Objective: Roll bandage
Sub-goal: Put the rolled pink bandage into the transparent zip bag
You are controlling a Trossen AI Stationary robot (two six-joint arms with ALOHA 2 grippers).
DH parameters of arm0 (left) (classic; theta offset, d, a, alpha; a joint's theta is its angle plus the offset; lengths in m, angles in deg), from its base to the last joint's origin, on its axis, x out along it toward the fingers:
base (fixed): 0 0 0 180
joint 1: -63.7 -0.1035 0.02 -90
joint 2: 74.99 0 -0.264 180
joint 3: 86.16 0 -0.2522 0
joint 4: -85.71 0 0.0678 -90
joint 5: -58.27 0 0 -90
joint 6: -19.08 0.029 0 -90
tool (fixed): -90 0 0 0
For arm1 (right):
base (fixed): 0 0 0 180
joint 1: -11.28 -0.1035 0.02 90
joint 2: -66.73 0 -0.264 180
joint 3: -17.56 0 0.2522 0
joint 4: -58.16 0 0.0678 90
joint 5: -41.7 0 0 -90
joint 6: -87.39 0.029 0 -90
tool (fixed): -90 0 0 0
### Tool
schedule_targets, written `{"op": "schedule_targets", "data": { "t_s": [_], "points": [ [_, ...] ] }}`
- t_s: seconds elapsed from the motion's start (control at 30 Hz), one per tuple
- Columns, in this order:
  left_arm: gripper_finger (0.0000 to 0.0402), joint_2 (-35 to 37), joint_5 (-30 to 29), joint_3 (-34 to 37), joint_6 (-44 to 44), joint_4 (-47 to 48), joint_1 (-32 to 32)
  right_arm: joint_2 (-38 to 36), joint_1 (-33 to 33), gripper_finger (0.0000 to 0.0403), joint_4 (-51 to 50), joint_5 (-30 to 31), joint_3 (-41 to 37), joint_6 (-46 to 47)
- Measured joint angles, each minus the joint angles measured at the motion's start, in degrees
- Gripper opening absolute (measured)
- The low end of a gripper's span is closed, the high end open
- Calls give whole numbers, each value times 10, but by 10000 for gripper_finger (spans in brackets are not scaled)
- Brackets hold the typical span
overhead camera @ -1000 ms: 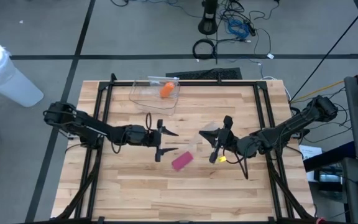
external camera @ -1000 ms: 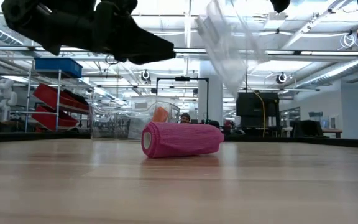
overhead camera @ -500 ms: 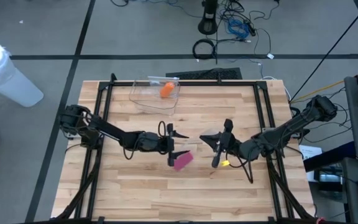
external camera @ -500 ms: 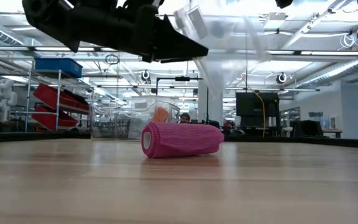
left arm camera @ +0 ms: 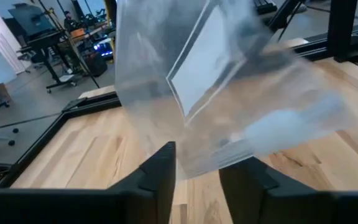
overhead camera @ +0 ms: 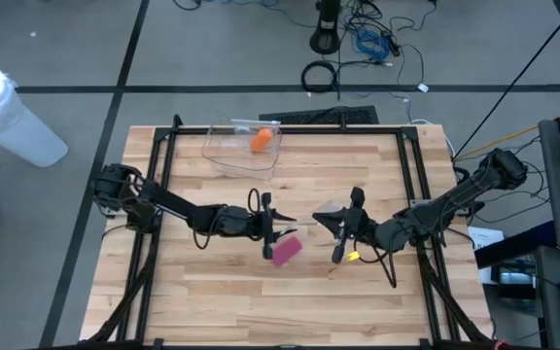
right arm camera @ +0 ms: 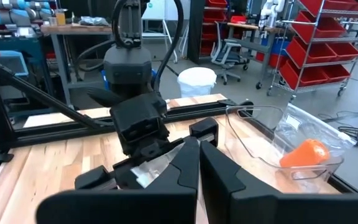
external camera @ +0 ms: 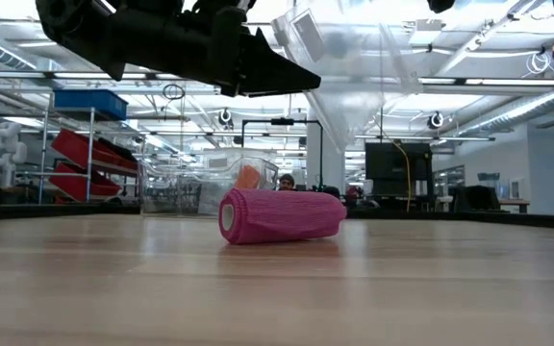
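Note:
The pink bandage lies as a roll on its side on the wooden table, also seen in the low view. Above it, a clear plastic bag with a white label hangs between the two arms. My right gripper is shut on the bag. My left gripper faces it from the table's left. It is open, with its fingers standing either side of the bag's near edge. My right gripper pinches an edge of the clear bag between its two shut fingers, coming in about level from the table's right. The fingers hide the exact place of contact. The bag is lifted clear of the table and reaches toward my left gripper.
A clear container with an orange thing in it stands at the table's far side. A black frame runs along the table's edges. Bare wood lies toward the near edge.
My left gripper has gone toward the table's right, up to the bag, and then kept still. The bag's free part, which hung down from my right gripper, now spreads more level toward my left gripper. The bandage has not moved.

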Motion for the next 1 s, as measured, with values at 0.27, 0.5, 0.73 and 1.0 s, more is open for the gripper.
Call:
{"op": "schedule_targets", "data": {
  "t_s": [0.27,0.5,0.73,1.0],
  "points": [
    [84,0,1,0,0,0,5,0,0,0,-69,0,0,43],
    [34,0,5,0,-41,3,5,0,0,0,-91,-21,0,63],
    [7,0,23,0,-44,4,5,0,0,6,-84,-29,0,51],
    [3,2,23,0,-28,5,5,0,-2,8,-31,-30,0,-23]
  ]
}}
